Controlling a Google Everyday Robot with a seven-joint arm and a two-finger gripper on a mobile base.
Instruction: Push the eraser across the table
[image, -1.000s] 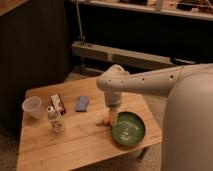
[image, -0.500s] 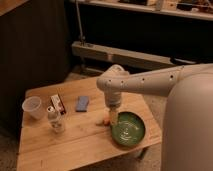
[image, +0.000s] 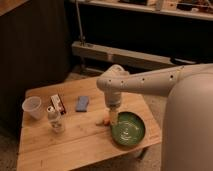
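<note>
Dark walls and shelving close off the back of the room, and a long grey rail (image: 131, 56) runs low along them. In front of it stands a low light-wood worktop (image: 75, 145) with a plank-grained top.

The eraser (image: 58, 104), a small white block with red and dark markings, lies on the left half of the worktop, toward the far edge. A flat blue pad (image: 82, 103) lies near it on the right, not touching it. Left of the eraser a clear plastic cup (image: 32, 107) stands upright near the worktop's left edge. A small clear bottle (image: 54, 120) stands upright just in front of the eraser. Whether the bottle touches the eraser cannot be told.

A white arm (image: 150, 82) reaches in from the right above the worktop and bends down at a rounded joint. The hand (image: 113, 118) points straight down near the middle of the worktop, close to the surface. It is to the right of the blue pad and well apart from the eraser. Its fingers are spread wide and hold nothing.

A small orange thing (image: 104, 121), too small to identify, lies just left of the hand. A green bowl (image: 135, 137) sits just to the right of the hand, toward the near right corner. The robot's pale body (image: 190, 135) fills the right edge of the view.
</note>
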